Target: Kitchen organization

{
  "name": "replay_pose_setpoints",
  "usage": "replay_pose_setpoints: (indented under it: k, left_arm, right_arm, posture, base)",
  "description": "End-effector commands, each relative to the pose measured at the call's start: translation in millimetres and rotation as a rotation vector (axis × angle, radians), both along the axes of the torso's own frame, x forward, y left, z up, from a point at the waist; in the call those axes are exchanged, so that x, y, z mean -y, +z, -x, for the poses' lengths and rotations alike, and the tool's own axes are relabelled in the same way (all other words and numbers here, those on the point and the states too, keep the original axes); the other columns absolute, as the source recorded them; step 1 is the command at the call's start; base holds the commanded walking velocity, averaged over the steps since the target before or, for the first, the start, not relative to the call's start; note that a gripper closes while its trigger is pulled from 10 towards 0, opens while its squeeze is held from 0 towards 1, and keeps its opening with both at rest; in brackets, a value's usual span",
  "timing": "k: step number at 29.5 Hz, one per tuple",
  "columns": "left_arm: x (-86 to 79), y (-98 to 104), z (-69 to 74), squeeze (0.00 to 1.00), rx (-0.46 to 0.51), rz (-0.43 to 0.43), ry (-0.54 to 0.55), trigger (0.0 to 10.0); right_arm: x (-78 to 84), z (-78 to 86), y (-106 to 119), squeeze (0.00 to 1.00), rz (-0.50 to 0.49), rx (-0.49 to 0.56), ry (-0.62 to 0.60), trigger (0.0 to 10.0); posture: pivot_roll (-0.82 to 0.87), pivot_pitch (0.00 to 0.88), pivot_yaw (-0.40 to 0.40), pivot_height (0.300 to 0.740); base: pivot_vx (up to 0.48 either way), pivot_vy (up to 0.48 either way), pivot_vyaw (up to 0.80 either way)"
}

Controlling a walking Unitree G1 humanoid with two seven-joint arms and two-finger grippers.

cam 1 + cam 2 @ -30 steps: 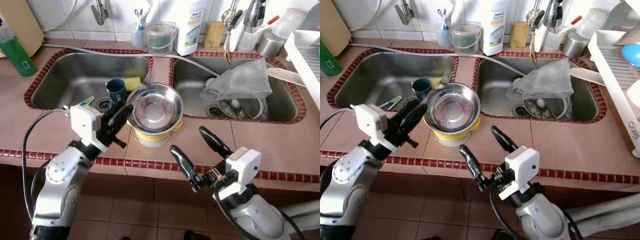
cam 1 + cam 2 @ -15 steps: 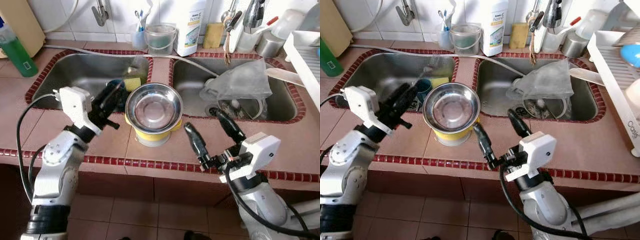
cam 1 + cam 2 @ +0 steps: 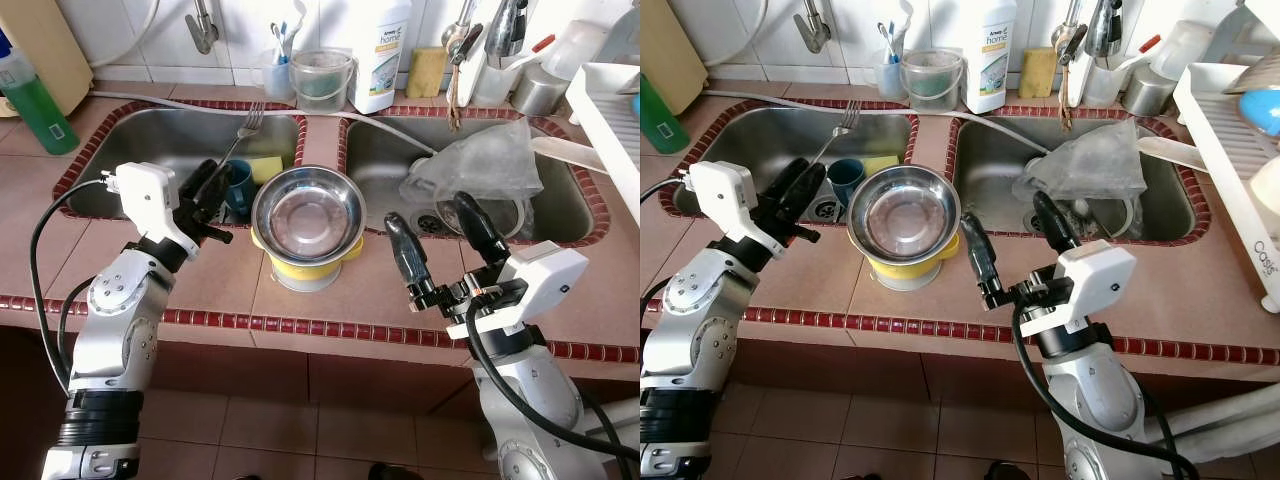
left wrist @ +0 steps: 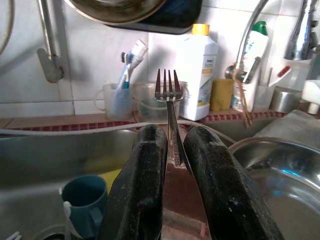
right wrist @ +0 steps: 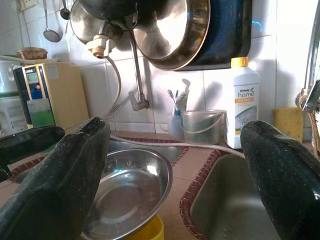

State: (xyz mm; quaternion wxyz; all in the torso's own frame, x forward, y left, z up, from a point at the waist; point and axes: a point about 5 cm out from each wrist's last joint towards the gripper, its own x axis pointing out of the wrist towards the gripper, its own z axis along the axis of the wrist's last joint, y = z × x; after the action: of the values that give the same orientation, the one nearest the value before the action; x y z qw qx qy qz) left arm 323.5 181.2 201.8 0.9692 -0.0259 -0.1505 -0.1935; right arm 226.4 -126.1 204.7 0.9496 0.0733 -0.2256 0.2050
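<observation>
The fork had been lifted out of the left sink and was held pinched in the left hand, tines up above the blue cup. The right hand had been brought forward, fingers wide and empty, just beside the steel bowl on the desk. The bowl was probably to be gripped next.

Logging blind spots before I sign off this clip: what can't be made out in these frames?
- Right sink: the clear plastic bag drapes over the items at its drain, so they cannot be told, head views.
- Yellow container: the steel bowl sits on top, hiding its contents.
- Fork: its handle end is hidden between the left gripper fingers, left wrist view.
- Dish rack: cut off by the right edge.
</observation>
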Motion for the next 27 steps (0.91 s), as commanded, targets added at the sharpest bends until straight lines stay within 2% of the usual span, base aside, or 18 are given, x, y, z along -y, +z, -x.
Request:
replay_pose_setpoints:
  k: [1,23,27]
  left_arm:
    - [-2.3,3.4,-3.0,0.00,0.004,-0.019,0.016,10.0]
    - [-2.8,0.5,-6.7,0.00,-0.015,-0.018,0.025,10.0]
    - [-3.1,-0.1,-6.6,0.00,-0.016,-0.018,0.029,10.0]
  right_arm:
    - [-0.2,0.0,1.9,0.00,-0.005,0.005,0.001,10.0]
    - [-2.1,1.5,0.7,0.00,-0.014,-0.009,0.026,10.0]
    - [-3.2,2.3,1.1,0.00,-0.012,-0.009,0.037,10.0]
  posture:
    - [-0.14,0.143,0.058,0.740]
    - [-0.14,0.136,0.050,0.740]
    - [-0.14,0.134,0.046,0.740]
  base:
    - [0.000,0.000,0.00]
    - [0.000,0.000,0.00]
    - [0.250,0.000,0.00]
